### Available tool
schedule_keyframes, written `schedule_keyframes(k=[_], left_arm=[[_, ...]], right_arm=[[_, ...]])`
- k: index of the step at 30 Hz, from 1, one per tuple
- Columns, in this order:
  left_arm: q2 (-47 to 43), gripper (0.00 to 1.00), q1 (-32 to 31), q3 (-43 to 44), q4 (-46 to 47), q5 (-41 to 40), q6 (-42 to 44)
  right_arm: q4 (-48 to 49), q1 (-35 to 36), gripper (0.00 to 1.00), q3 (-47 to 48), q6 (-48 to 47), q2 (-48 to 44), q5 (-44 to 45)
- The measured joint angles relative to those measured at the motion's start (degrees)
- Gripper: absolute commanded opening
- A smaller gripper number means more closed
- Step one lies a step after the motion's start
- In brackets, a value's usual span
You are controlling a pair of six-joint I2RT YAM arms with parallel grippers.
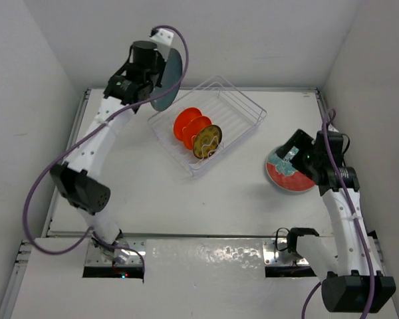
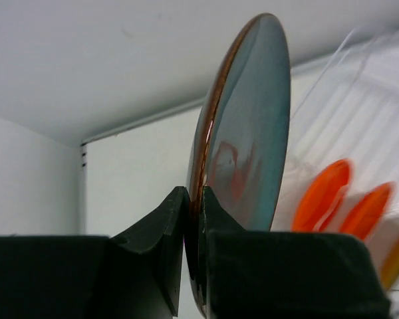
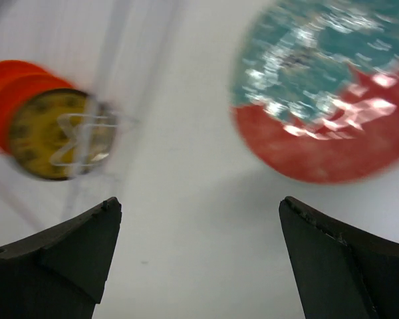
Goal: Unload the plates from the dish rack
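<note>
Left hand (image 2: 194, 199) of mine clamps the dark grey plate (image 2: 249, 133) by its rim, on edge over the dish rack (image 1: 236, 116)'s far-left corner, probably to clear the tines.

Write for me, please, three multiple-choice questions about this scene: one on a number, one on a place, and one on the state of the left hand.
1. How many plates stand in the dish rack?
A. one
B. five
C. three

2. Where is the red and teal plate?
A. on the table, outside the rack
B. between the tines of the rack
C. leaning on the back wall

3. The left hand is:
A. open and empty
B. shut on the dark grey plate
C. shut on an orange plate

Answers:
1 C: two orange plates and one yellow-brown plate stand in it.
2 A: it lies on the white surface, to the right of the rack.
3 B: the left wrist view shows it closed on that plate's rim.
</note>
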Motion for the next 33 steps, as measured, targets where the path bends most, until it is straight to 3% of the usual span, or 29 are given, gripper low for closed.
schedule_keyframes(k=[3,7,11,17,21,23,24,25,26,27,28,30,33], left_arm=[[-6.45,0.00,-0.39,0.74,-0.33,2.89,-4.57],[-11.28,0.00,-0.28,1.16,1.49,16.26,-17.62],[-15.47,0.00,-0.83,-10.84,15.47,32.92,-34.64],[-12.37,0.00,-2.75,-22.47,28.24,49.42,-52.52],[-9.70,0.00,-2.93,-25.53,32.96,53.92,-59.06],[-8.63,0.01,-2.84,-25.57,35.04,54.55,-60.89],[-8.22,0.07,-2.84,-25.57,35.87,54.95,-61.70],[-8.02,0.14,-2.54,-25.53,36.92,55.30,-62.45],[-7.98,0.30,-2.40,-25.42,37.24,55.34,-63.06],[-7.98,0.36,-2.40,-25.18,37.16,55.06,-62.88],[-7.85,0.54,-2.47,-24.30,36.81,54.58,-63.01],[-7.76,1.00,-2.47,-22.62,35.63,52.87,-62.25],[-7.06,1.00,-2.60,-17.11,30.95,48.15,-60.08]], right_arm=[[10.58,-0.02,0.99,2.80,0.24,2.86,-11.17],[27.30,0.11,0.99,7.93,3.52,11.26,-27.89],[40.68,0.31,0.99,15.54,7.19,20.59,-38.62],[52.78,0.31,0.97,16.72,13.27,23.04,-45.40],[52.70,0.31,0.64,17.27,11.89,23.69,-45.83],[52.76,0.31,0.23,17.29,10.93,24.35,-45.97],[52.61,0.22,0.07,17.29,10.54,24.76,-45.20],[52.22,-0.31,0.00,17.29,10.34,25.14,-45.27],[51.41,-0.44,0.00,17.29,10.08,25.53,-44.72],[50.51,-0.44,0.00,17.27,9.75,25.59,-44.46],[49.48,-0.37,0.00,17.27,8.92,25.64,-44.19],[47.08,-0.48,0.00,17.27,7.45,25.49,-43.50],[41.59,-1.49,0.00,15.98,5.88,24.52,-40.83]])
